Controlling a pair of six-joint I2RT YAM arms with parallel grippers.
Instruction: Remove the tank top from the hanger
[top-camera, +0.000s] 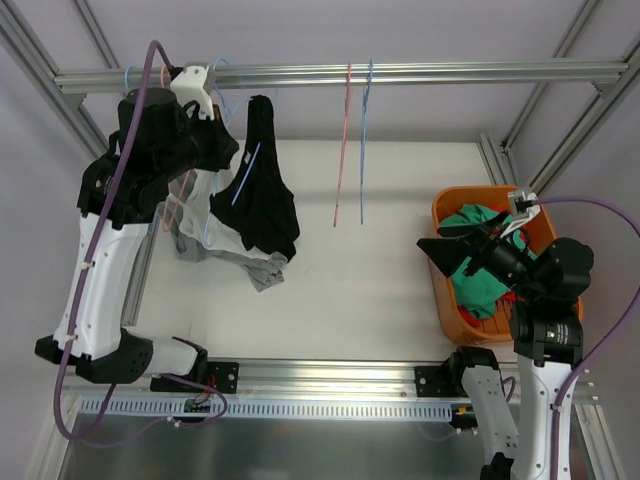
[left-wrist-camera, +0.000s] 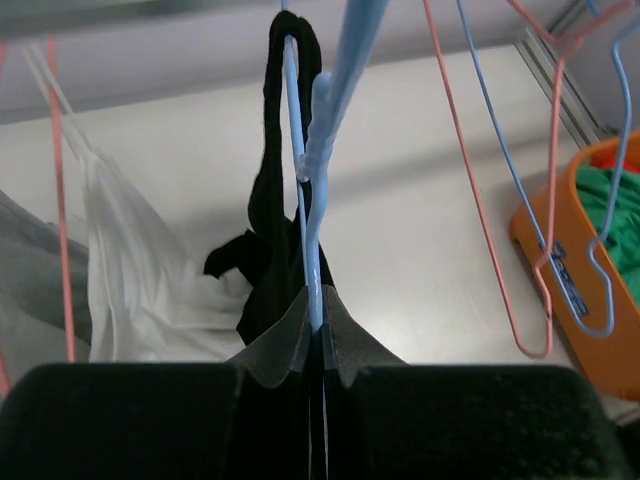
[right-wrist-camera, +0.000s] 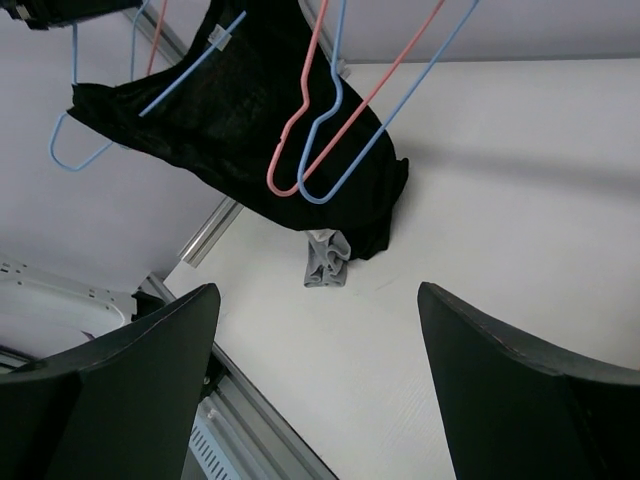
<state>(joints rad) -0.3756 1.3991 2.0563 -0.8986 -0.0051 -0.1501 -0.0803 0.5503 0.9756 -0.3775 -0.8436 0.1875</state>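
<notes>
**Black tank top still on its hanger, left claw holding the frame**

The black tank top (top-camera: 262, 200) hangs at the left end of the aluminium rail (top-camera: 400, 73), draped over a light-blue hanger (left-wrist-camera: 316, 290). In the left wrist view one strap loops over the top of the hanger's arm, and the body of the garment falls down behind it. Its lower edge reaches down near the white tabletop (top-camera: 380, 290). I cannot tell whether it touches.

The left claw (left-wrist-camera: 315, 340) is clamped together on the light-blue hanger, the thin blue strip pinched between its pads. Black fabric lies just beside the grip, and it is unclear whether any of it is caught as well. The right claw (right-wrist-camera: 320, 340) stands wide apart and holds nothing. It hovers over the orange plastic basket (top-camera: 445, 215) at the right, which has green clothing (top-camera: 478, 280) in it, well apart from the tank top.

Judging by this, the task is at an early stage. The hanger is secured, but the garment has not come off either arm of it. What is left is to draw the straps off the hanger's ends and free the top. That probably calls for the right arm to cross over and take the fabric while the left steadies the frame.

Nearby are a white garment (left-wrist-camera: 140, 280) and a grey cloth (top-camera: 262, 268). An empty pink wire hanger (top-camera: 343, 150) and an empty blue wire hanger (top-camera: 365, 140) hang further along the rail.
</notes>
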